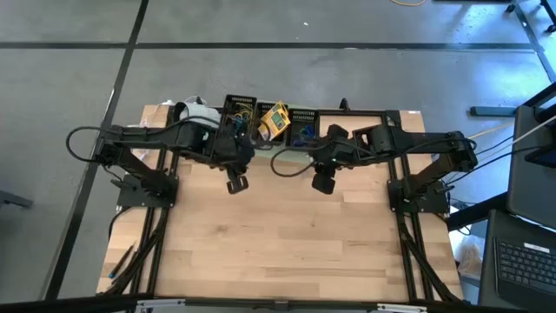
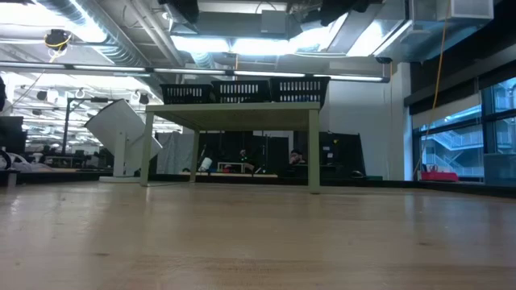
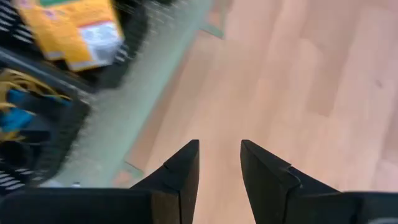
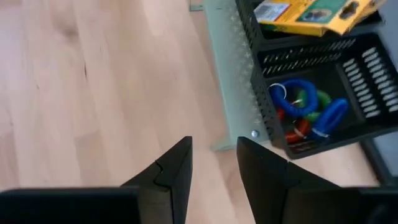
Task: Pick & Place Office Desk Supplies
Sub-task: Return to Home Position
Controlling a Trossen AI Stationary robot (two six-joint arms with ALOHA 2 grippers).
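Left gripper point(image 1: 236, 183) hangs over bare wood just in front of the riser point(image 3: 118, 118), its two fingers point(image 3: 183, 171) spread with nothing between them. The right gripper point(image 1: 324, 181) hangs beside it, a little apart, also spread and empty. Both are over the far half of the table point(image 1: 287, 252).

None of the supplies is in either gripper's grasp. They sit past the fingertips, on top of the pale green perforated riser at the table's far edge, in three black bins standing side by side.

- The bin on the left arm's side point(image 2: 187, 93) holds a tangle of yellowish and blue rubber-band loops point(image 3: 18, 102).
- The middle bin point(image 2: 242, 91) holds a yellow box point(image 1: 275, 119), lying flat and turned askew.
- The bin on the right arm's side point(image 2: 300, 89) holds blue, green and red loops point(image 4: 305, 106) heaped in one corner, the one nearest the right gripper.

A white object point(image 1: 198, 111) sits at the riser's end by the left arm.
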